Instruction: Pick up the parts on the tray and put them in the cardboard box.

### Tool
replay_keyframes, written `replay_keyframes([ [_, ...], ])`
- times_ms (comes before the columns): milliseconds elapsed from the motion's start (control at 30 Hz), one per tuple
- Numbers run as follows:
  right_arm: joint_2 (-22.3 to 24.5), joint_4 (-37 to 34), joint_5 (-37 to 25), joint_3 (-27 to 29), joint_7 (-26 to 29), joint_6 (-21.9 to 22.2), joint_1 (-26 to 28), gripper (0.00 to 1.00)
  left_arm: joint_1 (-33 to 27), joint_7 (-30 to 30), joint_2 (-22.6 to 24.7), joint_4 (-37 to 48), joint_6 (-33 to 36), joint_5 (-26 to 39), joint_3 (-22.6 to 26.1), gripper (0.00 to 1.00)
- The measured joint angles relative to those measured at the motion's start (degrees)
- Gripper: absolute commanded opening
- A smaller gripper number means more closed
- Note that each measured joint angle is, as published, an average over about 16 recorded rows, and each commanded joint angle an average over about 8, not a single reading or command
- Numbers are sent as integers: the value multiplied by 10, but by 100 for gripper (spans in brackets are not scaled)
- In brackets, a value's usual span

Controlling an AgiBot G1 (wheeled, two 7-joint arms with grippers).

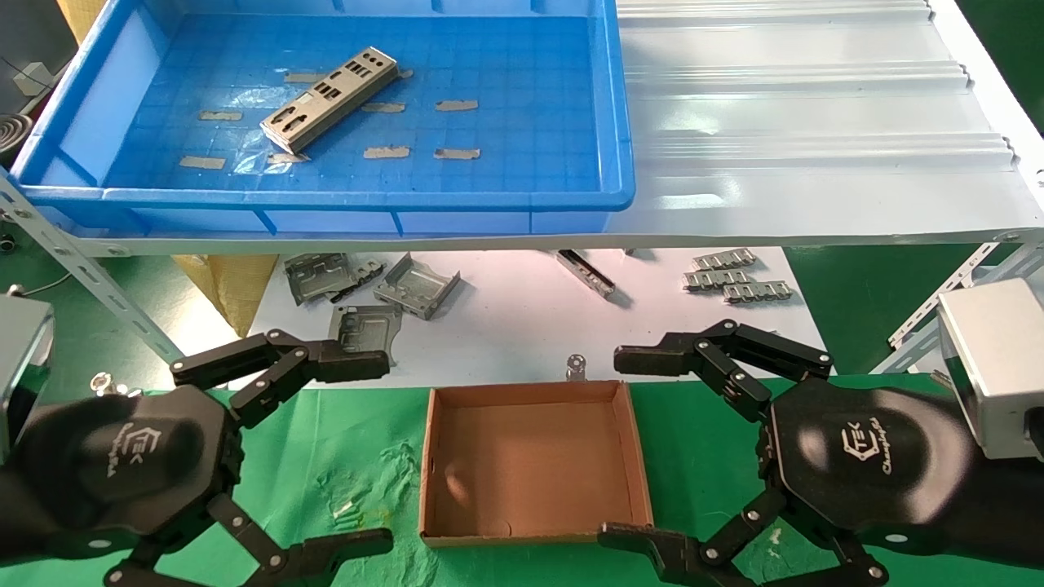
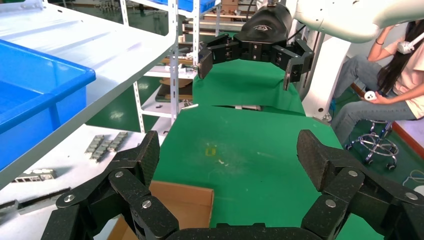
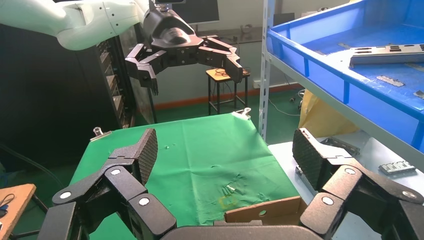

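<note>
Here, one plate (image 1: pixel 330 99) lies flat on far-left tray (image 1: pixel 489 200) floor, untouched. Cardboard box (image 1: pixel 534 461) sits near, centre, on green cloth (image 1: pixel 342 456). Left gripper (image 1: pixel 371 448) hovers left of box, fingers apart; right gripper (image 1: pixel 628 444) right of box, fingers apart.

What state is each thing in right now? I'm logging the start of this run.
part: lying flat and askew in the tray, ungripped
tray: on the shelf, holding one part
cardboard box: open, empty
left gripper: open, beside the box
right gripper: open, beside the box
</note>
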Motion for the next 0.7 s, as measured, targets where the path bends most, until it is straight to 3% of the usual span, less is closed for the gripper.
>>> replay_keyframes([
  [267, 0, 0, 0, 0, 0, 0, 0, 100, 0, 0, 0, 0, 0, 0, 0, 100],
  [533, 0, 0, 0, 0, 0, 0, 0, 0, 0, 0, 0, 0, 0, 0, 0, 100],
  [700, 0, 0, 0, 0, 0, 0, 0, 0, 0, 0, 0, 0, 0, 0, 0, 100],
])
